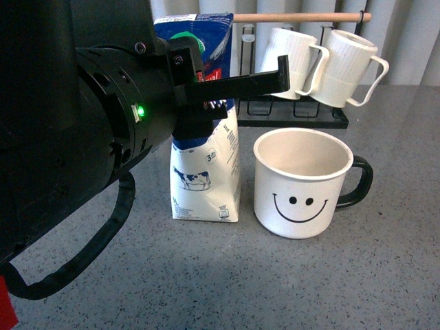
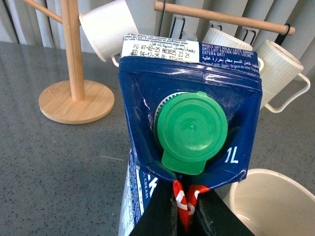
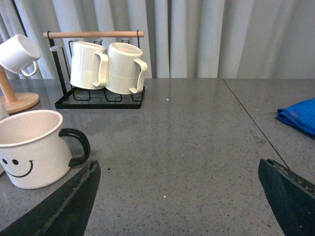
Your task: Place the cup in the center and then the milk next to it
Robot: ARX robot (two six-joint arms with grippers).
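- Far left, toward the back edge of the worktop [image 3: 197,147], there's a wooden mug tree [image 2: 74,93] with a small plain white cup [image 2: 106,27] hanging off one peg. Only the wrist views catch it.
- Next along, the left arm fills the whole left side of the front view, green light on, reaching in over the carton.
- The left tool [image 2: 187,216] is clenched on the milk [image 1: 205,175]. In the left wrist view the two black fingers [image 2: 160,216] pinch the red bit of the carton just under the green cap [image 2: 191,130], with barely a sliver of gap between them.
- The milk itself stands upright with its base on the worktop, roughly mid-worktop, cow picture facing the front edge. Its top is half hidden behind the arm in the front view.
- Just beside it, on the right, sits the cup [image 1: 302,182]: smiley toward the front edge, black handle pointing to the right. Small gap between carton and cup, not touching as far as I can see.
- Behind both, near the back edge, a black wire rack [image 1: 295,117] with a wooden bar on top holds two ribbed white mugs [image 1: 323,65], tilted, handles to the right.
- Right tool [image 3: 179,196]: released, the two dark fingertips sit wide apart over bare grey worktop, nothing between them. Not visible in the front view.
- Far right edge: a blue cloth [image 3: 300,115] lying flat, well apart from everything else.
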